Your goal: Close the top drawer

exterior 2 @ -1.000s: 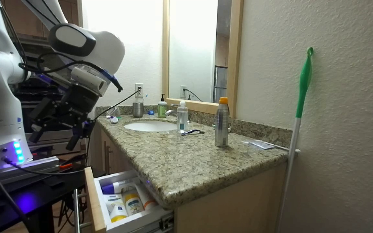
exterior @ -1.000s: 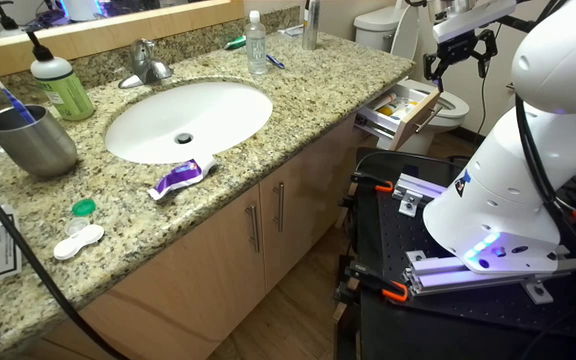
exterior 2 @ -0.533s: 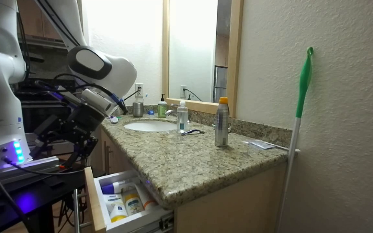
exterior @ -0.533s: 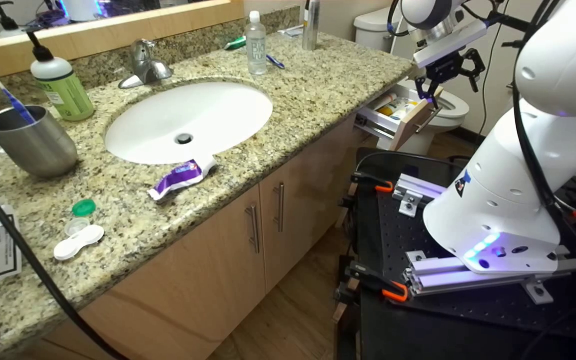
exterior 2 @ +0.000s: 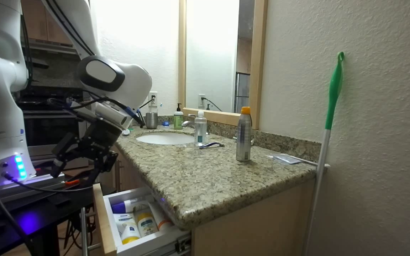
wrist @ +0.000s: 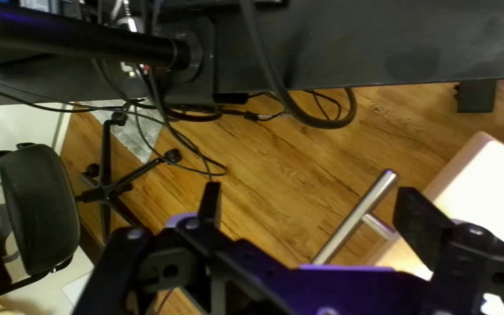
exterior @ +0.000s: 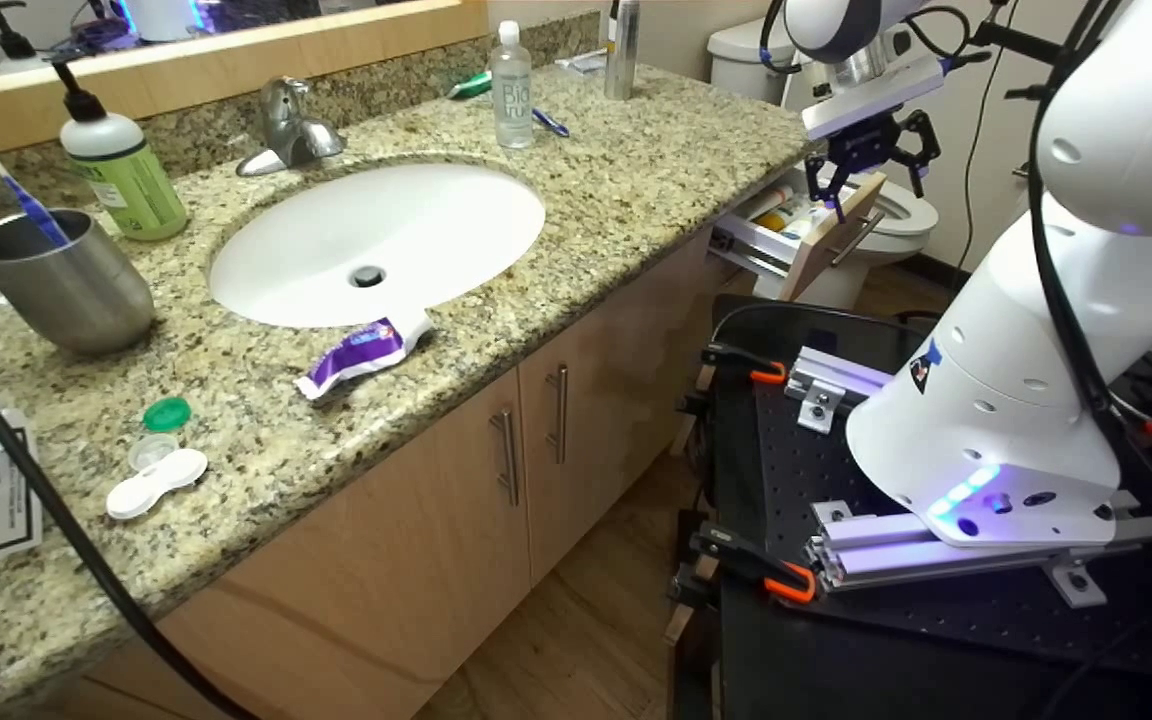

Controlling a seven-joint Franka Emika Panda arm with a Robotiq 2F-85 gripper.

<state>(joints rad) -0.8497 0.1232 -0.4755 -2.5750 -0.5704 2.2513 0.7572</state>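
Top drawer [exterior 2: 104, 222] pulled out beneath granite desk [exterior 2: 190, 177], toiletries [exterior 2: 147, 225] lying inside. Metal bar handle [exterior 2: 84, 231] on light wood front [exterior: 826, 240]. Tool [wrist: 311, 199] near front's upper edge, fingers [wrist: 211, 203] spread well apart; whether touching drawer, cannot tell. Silver can [exterior 2: 243, 140] upright on desk, clear bottle [exterior 2: 200, 131] standing farther back.

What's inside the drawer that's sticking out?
The top drawer holds a purple and white tube, a yellow and white bottle, a yellow-ended white container and an orange-banded white tube. The granite countertop hides the drawer's back.
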